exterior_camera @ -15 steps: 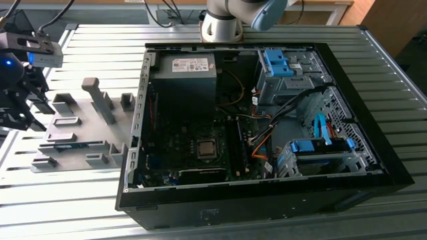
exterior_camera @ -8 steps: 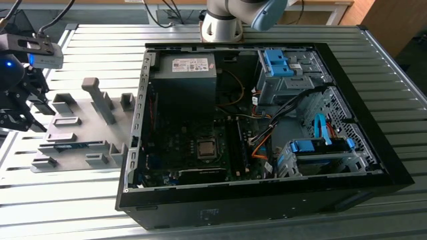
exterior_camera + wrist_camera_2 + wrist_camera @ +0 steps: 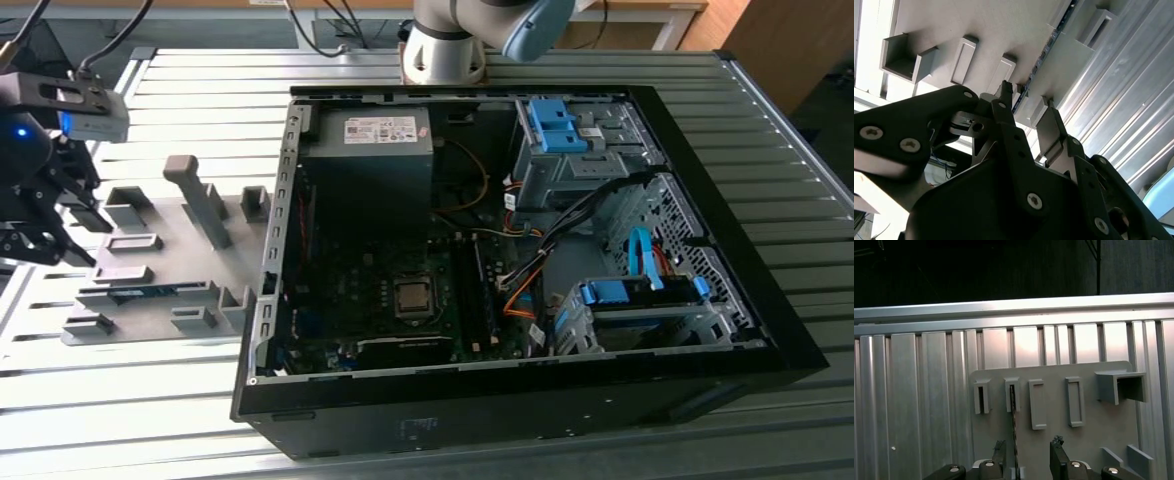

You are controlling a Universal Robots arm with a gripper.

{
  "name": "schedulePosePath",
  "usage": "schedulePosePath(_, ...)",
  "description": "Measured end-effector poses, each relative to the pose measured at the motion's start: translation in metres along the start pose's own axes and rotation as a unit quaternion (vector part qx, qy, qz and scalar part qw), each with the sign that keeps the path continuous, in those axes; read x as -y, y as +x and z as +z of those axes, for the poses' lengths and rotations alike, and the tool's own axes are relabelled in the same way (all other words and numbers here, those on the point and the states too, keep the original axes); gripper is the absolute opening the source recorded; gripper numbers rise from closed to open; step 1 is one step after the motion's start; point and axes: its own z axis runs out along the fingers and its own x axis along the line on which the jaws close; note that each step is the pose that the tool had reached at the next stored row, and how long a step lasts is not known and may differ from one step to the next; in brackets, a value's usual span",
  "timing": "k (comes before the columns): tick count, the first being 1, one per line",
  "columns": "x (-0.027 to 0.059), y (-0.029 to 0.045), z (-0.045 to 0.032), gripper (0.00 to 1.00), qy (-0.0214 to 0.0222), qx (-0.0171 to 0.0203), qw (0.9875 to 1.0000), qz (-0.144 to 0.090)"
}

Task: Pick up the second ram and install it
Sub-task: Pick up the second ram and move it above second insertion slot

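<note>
The second ram [image 3: 1014, 426] stands on edge in a slotted grey holder on the grey fixture plate [image 3: 1094, 435]. It appears as a thin dark line in both wrist views [image 3: 1048, 44] and as a blue strip [image 3: 142, 291] in the exterior view. My gripper [image 3: 1028, 446] is open just above it, with one black fingertip on each side of the stick and the stick closer to one finger [image 3: 1000, 449]. I see no contact. In the exterior view the gripper [image 3: 47, 228] hangs over the plate's left part.
An open computer case [image 3: 521, 240] lies at the exterior view's right of the plate, with the motherboard [image 3: 400, 300] and its memory slots [image 3: 471, 290] inside. Several grey holder blocks [image 3: 203, 200] stand on the plate. The ribbed metal table [image 3: 147, 400] surrounds everything.
</note>
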Motion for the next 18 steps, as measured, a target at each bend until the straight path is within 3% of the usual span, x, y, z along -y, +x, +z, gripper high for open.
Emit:
schedulePosePath(6, 0.0008, 0.0001, 0.0039, 0.47, 0.0, 0.0, 1.0, 0.0)
schedulePosePath(18, 0.0039, 0.0081, 0.0249, 0.47, 0.0, 0.0001, 1.0, 0.0)
